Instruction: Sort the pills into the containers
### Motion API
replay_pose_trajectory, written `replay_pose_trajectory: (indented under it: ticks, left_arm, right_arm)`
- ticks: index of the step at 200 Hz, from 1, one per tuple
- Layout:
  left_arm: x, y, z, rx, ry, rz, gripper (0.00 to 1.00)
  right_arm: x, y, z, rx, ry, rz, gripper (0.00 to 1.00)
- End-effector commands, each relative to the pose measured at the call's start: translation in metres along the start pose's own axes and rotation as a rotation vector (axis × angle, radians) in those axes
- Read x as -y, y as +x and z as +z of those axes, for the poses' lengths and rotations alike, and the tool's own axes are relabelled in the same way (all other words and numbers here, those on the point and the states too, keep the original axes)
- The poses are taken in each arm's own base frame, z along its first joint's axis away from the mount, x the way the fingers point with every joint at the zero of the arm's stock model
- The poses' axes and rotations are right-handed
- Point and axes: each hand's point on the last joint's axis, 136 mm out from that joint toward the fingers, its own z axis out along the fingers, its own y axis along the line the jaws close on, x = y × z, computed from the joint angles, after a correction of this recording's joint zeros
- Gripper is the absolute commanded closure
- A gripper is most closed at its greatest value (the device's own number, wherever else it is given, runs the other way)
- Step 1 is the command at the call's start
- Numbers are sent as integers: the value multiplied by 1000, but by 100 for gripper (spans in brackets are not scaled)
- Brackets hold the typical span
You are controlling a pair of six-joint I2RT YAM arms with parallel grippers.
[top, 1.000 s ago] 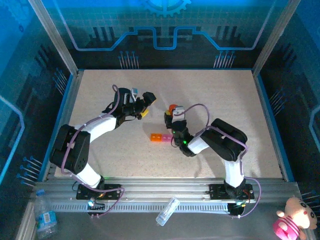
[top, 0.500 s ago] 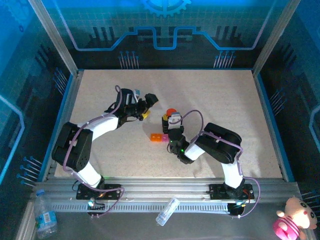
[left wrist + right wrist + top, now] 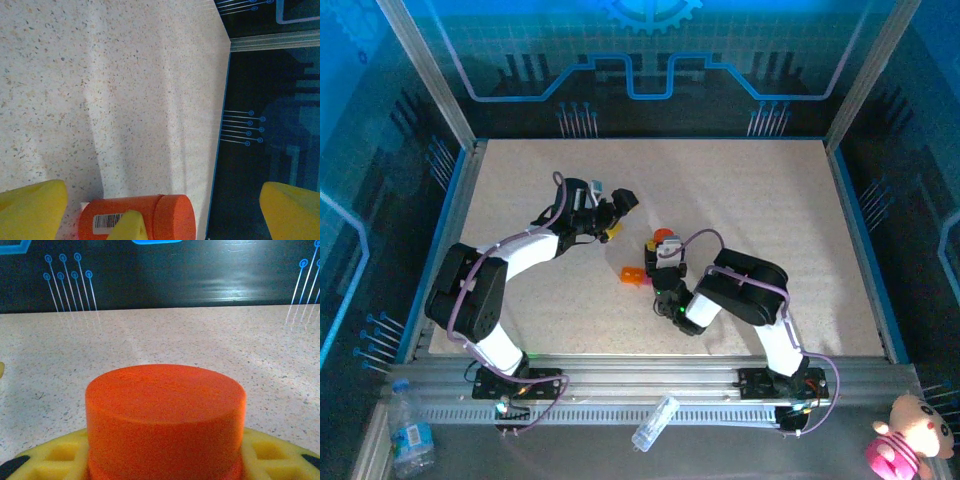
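Overhead, containers (image 3: 633, 274) near right claw (image 3: 663, 241); up close, bottle (image 3: 165, 415) gripped.

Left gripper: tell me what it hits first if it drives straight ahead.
Probably the orange bottle, upright in the right gripper: it sits low ahead of the open left gripper; depth is unclear, so it might pass beside it.

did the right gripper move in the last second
Yes. The right gripper, shut on the orange bottle, has shifted slightly toward the near edge of the table, ending closer to the containers.
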Motion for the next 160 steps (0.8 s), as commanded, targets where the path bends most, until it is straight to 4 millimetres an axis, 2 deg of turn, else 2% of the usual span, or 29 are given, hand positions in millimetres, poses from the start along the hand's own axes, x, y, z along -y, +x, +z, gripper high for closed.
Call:
replay_pose_trajectory:
  ticks: [1,24,101,127,160]
  left_arm:
    - [18,1,1,-14,47,36,1]
    - [18,1,1,-12,46,38,1]
    - [17,2,3,-14,46,36,1]
    - [16,3,4,-15,46,38,1]
    - [16,3,4,-14,48,43,1]
  right_arm:
    - [8,7,-6,14,43,61,54]
    - [10,10,-9,7,43,64,45]
    - [7,-3,-15,11,-12,31,19]
    - [5,-12,-16,11,-63,33,13]
    - [15,-16,-10,-86,-129,102,10]
